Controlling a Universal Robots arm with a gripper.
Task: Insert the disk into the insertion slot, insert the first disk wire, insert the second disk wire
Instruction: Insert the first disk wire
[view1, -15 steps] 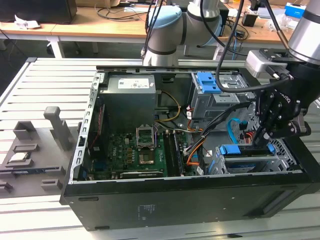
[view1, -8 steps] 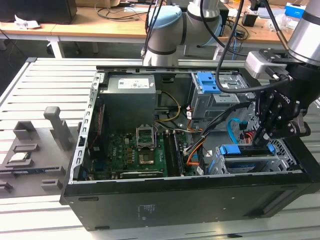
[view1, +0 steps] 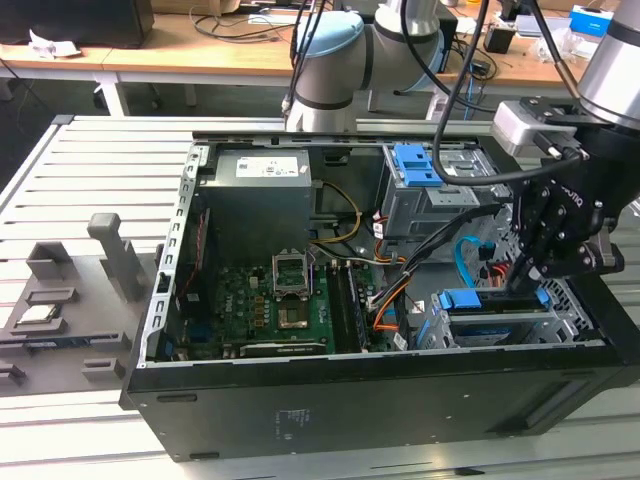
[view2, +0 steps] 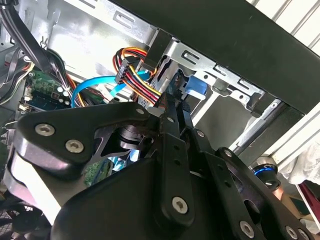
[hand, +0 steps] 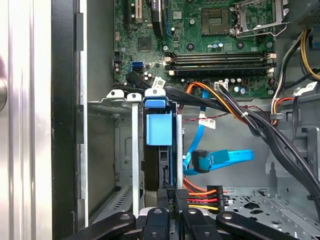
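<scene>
**Down at the drive cage: disk is in, gripper at its end**

Inside the open black case (view1: 350, 400), at the corner on the exterior view's right, the disk (hand: 159, 127) sits in the insertion slot (hand: 135, 150). The slot is a low cage of thin grey sheet metal with a perforated floor. The disk is a dark slab in a glossy blue plastic carrier with a chunky square tab on its end. You can see that blue from the exterior view too (view1: 490, 303), level with the cage's rim (view1: 500, 325).

The gripper (hand: 173, 196) is matte black, all flat plates and shiny screw heads, and it's right at the disk's end. Its two fingers are pulled in narrow, almost parallel. In both wrist views the first disk wire (hand: 202, 192) runs past the tips, and it looks loose there. It's a skinny bundle of red, orange, yellow and black strands with a small dark blocky plug further along (view2: 125, 65).

The second disk wire (hand: 220, 159) is a flat, smooth, light-blue ribbon. It curves in a loop (view2: 92, 85) and its little plug sits just beside the disk's side, away from the gripper.

Past the cage there's the green motherboard (hand: 200, 30) with its long memory slots, plus thick black cables draped across.
</scene>
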